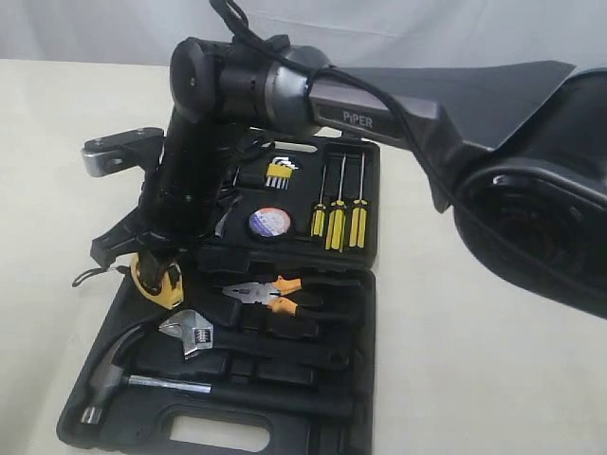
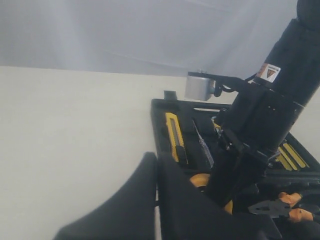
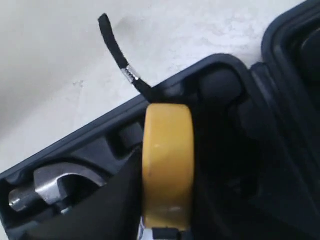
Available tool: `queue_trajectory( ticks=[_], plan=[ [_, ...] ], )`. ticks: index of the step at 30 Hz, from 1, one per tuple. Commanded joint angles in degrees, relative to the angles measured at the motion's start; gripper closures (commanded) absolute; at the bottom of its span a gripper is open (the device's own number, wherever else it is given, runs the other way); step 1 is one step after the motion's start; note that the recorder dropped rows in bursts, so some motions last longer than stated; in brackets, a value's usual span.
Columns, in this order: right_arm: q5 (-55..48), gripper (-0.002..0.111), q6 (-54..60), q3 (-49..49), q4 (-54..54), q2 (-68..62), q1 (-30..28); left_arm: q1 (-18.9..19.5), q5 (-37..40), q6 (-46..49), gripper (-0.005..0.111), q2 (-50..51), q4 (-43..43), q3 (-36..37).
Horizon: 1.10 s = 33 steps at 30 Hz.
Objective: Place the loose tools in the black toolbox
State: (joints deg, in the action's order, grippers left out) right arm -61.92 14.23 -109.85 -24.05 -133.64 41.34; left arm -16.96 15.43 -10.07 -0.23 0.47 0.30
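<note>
Exterior view: your right gripper (image 1: 150, 258) clamps the tape measure (image 1: 163, 284) above the left edge of the black toolbox (image 1: 332, 422). Left wrist view: your left gripper (image 2: 156, 170) sits in the foreground; it is shut. Right wrist view: the tape measure hangs edge-on, its recess seemingly just beneath.

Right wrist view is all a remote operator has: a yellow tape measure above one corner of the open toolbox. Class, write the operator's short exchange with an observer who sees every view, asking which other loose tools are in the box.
Operator: Are the pliers in the box?
Observer: Yes, the pliers lie in a recess near the middle of the toolbox.
Operator: And the knife?
Observer: The knife lies in a slot along one edge of the box; only the left wrist view shows it.
</note>
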Motion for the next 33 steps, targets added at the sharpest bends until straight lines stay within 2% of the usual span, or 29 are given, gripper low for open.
queue_trajectory(
  ticks=[1,3,4,6,7,10,13,14,19,27,30,33],
  plan=[
    [0.68,0.091,0.59,-0.02,1.34,-0.71,0.04,-0.26,0.18,0.02,0.107,0.23,-0.47,-0.3],
    [-0.37,0.068,0.33,-0.02,1.45,-0.71,0.04,-0.26,0.18,0.02,0.107,0.23,-0.47,-0.3],
    [-0.66,0.045,-0.07,-0.02,1.45,-0.71,0.04,-0.26,0.18,0.02,0.107,0.23,-0.47,-0.3],
    [-0.51,0.019,-0.07,-0.02,1.45,-0.71,0.04,-0.26,0.18,0.02,0.107,0.23,-0.47,-0.3],
    [-0.51,0.017,-0.07,-0.02,1.45,-0.71,0.04,-0.26,0.18,0.02,0.107,0.23,-0.47,-0.3],
    [-0.04,0.024,-0.32,-0.02,1.45,-0.58,0.04,-0.26,0.18,0.02,0.107,0.23,-0.47,-0.3],
    [0.41,0.05,-2.93,-0.02,3.68,-0.37,-0.06,-0.26,0.18,0.02,0.107,0.23,-0.47,-0.3],
    [0.63,0.054,-4.13,-0.02,5.53,-0.23,-0.06,-0.26,0.18,0.02,0.107,0.23,-0.47,-0.3],
    [0.5,0.055,-13.82,-0.02,22.08,1.5,-0.06,-0.26,0.18,0.02,0.107,0.23,-0.47,-0.3],
    [0.91,0.056,-15.54,-0.02,24.64,2.98,-0.06,-0.26,0.18,0.02,0.107,0.23,-0.47,-0.3],
    [1.31,0.064,-15.54,-0.02,24.64,2.98,-0.06,-0.26,0.18,0.02,0.107,0.23,-0.47,-0.3],
    [1.97,0.082,-15.54,-0.02,24.64,2.98,0.09,-0.26,0.18,0.02,0.107,0.23,-0.47,-0.3]
  ],
)
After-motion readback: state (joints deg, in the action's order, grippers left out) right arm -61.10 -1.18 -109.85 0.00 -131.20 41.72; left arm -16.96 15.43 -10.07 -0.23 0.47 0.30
